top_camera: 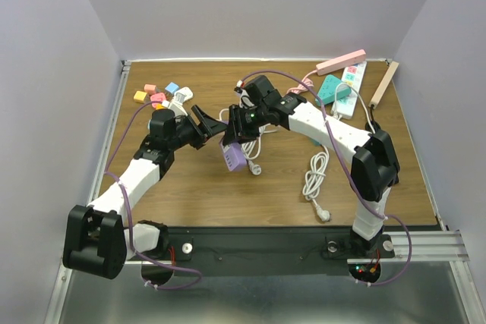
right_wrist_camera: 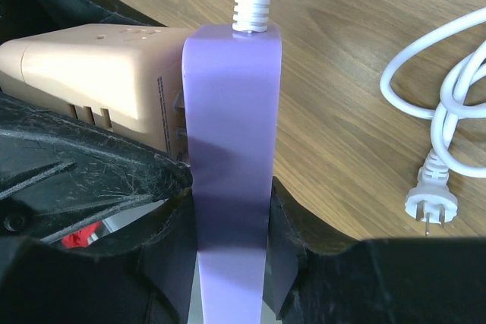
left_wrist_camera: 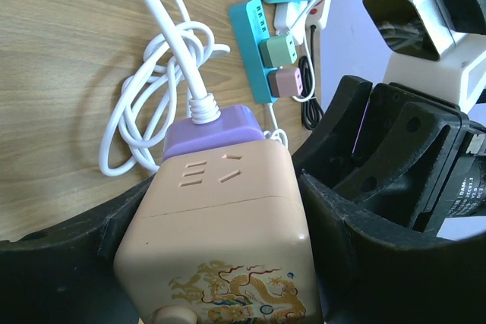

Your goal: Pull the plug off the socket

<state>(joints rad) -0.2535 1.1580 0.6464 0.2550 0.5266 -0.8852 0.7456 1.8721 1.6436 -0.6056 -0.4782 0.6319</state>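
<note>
- The plug is a beige cube [left_wrist_camera: 220, 218] seated on the broad face of the purple strip [right_wrist_camera: 231, 149], both held off the table above its middle.
- Left gripper [left_wrist_camera: 213, 240]: the jaws stand either side of the cube. They already press it.
- Right gripper [right_wrist_camera: 228, 263]: clamped on the strip's broad faces, below the cube.
- Handling, as a judgement:
  - The cube looks like light, rigid, smooth plastic. It could slip, so take it square on two flat opposite sides.
  - A thin gap shows pins [right_wrist_camera: 179, 115] between cube and strip. Friction there is the only resistance, so pull straight away from the strip's face and do not twist.
- The strip is stiff, but its white cord [left_wrist_camera: 186, 58] is limp and trails to the table — it can drag.
- The table [top_camera: 380, 187] is wood-grain, flat, with white cord coiled below the strip.
- Nearer the arm bases than the strip and to its right lies a spare cable [top_camera: 317, 176], well apart.
- Beyond the strip, far right, lie several other strips [top_camera: 342, 85]. Far left are small coloured adapters [top_camera: 156, 95].
- Plain pale walls [top_camera: 250, 5] close in three sides — room enough for a short pull.
</note>
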